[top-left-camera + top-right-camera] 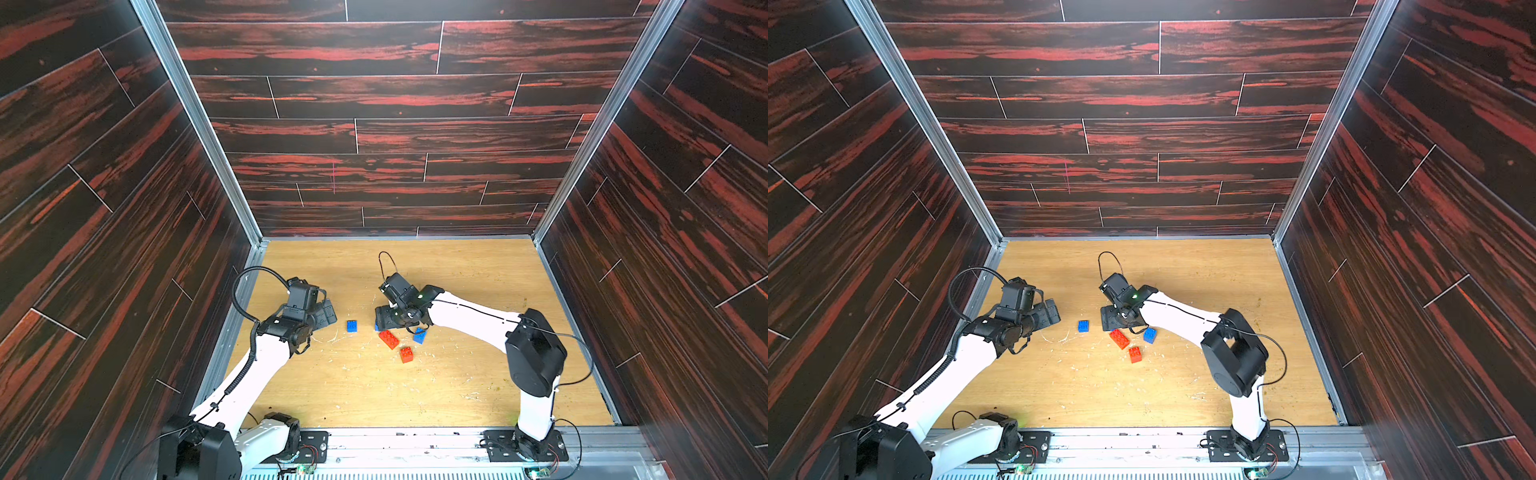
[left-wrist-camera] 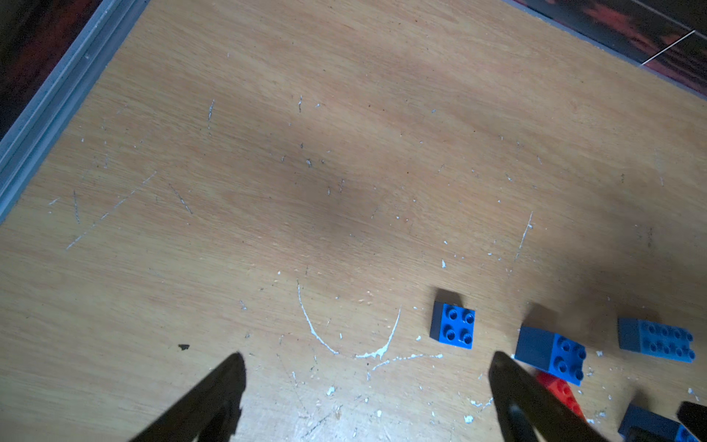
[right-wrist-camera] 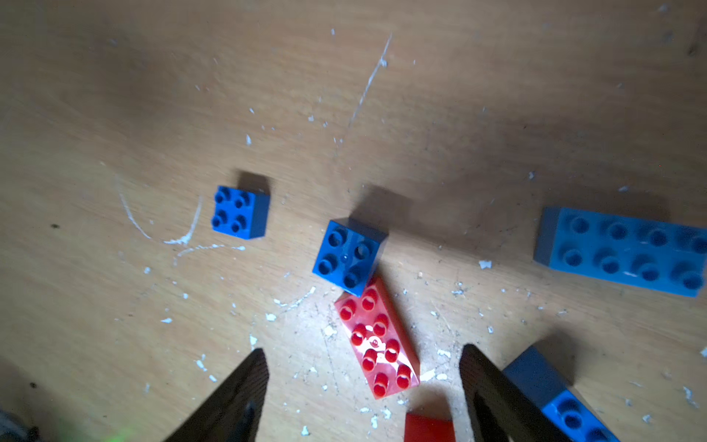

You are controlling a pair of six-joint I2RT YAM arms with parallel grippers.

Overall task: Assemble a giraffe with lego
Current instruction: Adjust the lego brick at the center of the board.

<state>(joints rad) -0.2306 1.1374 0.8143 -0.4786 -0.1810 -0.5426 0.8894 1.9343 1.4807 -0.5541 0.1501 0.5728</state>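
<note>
Right wrist view, and no giraffe yet: all six pieces lie loose on the table (image 3: 114, 95), nothing joined. Long red brick (image 3: 377, 336) sits studs up, one corner touching a blue brick (image 3: 349, 255). Lone blue brick (image 3: 239, 211) is apart from them, light blue brick (image 3: 623, 250) lies off to the other side, and third blue brick (image 3: 554, 398) and small red brick (image 3: 428, 426) sit close under the camera. Right gripper (image 3: 362, 350) hangs over the long red brick, jaws apart, holding nothing. Left gripper (image 2: 367, 363) is spread wide and empty, near the lone blue brick. Looks to me like the first pick is still to come. Next call, I'd say: settle on one brick, square the jaws across its narrow sides, come down clear of the touching neighbour, then close.
</note>
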